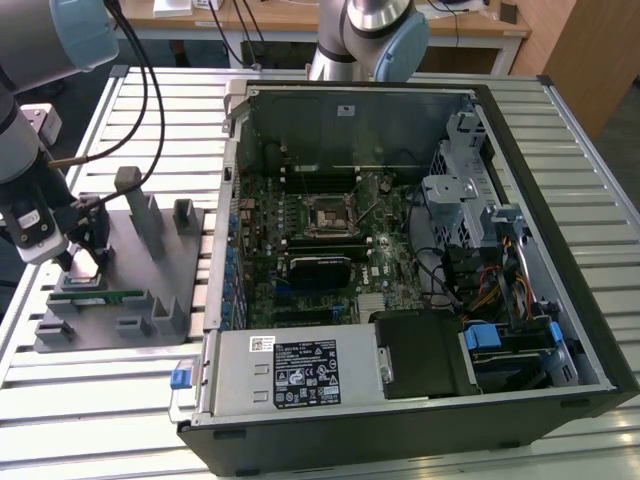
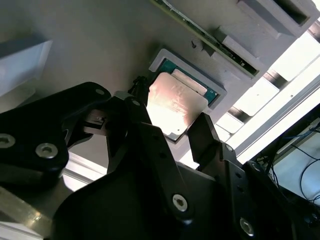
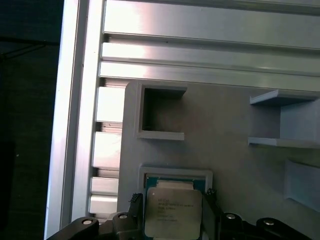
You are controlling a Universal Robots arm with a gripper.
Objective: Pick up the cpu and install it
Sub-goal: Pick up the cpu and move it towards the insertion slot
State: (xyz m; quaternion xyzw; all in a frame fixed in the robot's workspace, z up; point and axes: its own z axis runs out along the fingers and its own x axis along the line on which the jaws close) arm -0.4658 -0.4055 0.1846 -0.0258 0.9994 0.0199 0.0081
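The jaws are closed on the cpu (image 2: 177, 107), pinching two opposite edges, at its pocket in the grey fixture (image 3: 225, 115) on the desk (image 1: 100, 420). It looks light, thin and stiff, with a slick metal lid. The underside is likely delicate, so the edges seem the safest hold, kept level
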